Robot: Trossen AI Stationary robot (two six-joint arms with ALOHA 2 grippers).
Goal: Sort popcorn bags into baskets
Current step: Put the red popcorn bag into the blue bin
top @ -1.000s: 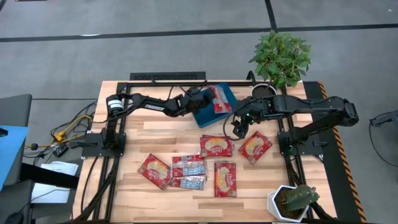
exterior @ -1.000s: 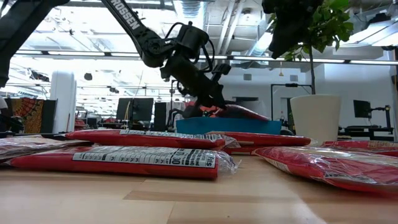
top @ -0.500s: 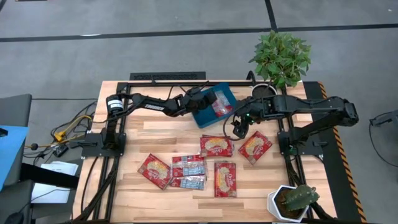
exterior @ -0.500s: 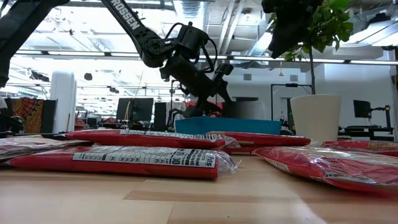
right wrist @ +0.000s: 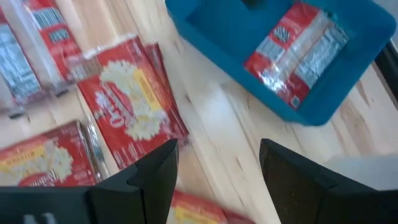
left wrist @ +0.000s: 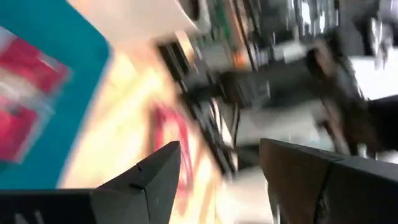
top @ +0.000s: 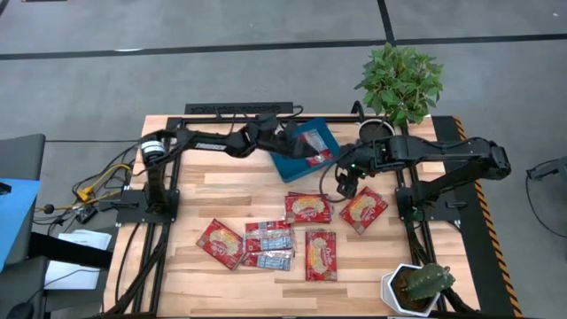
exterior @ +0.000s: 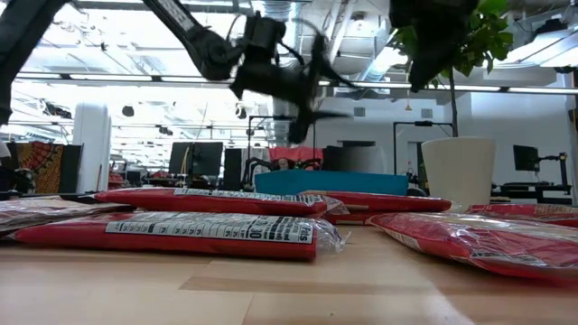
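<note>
The teal basket [top: 306,159] stands at the far middle of the table, and one silvery, red-edged popcorn bag [right wrist: 298,53] lies flat inside it. My left gripper [top: 286,137] hovers open above the basket's left end with nothing between its fingers [left wrist: 146,180]. My right gripper [top: 345,183] is open too, just off the basket's near right corner and above bare wood. Several more bags lie flat on the table nearer the front: red ones [top: 307,207] [top: 363,208] [top: 220,242] [top: 321,254] and silvery ones [top: 268,236].
A leafy plant in a white pot [top: 399,84] stands at the far right corner, and a cactus in a white pot [top: 416,285] at the near right corner. Bare wood shows between the basket and the row of bags and along the front left.
My left gripper has opened and let go of the silvery bag, which has dropped flat into the basket. The gripper has then risen above the basket.
</note>
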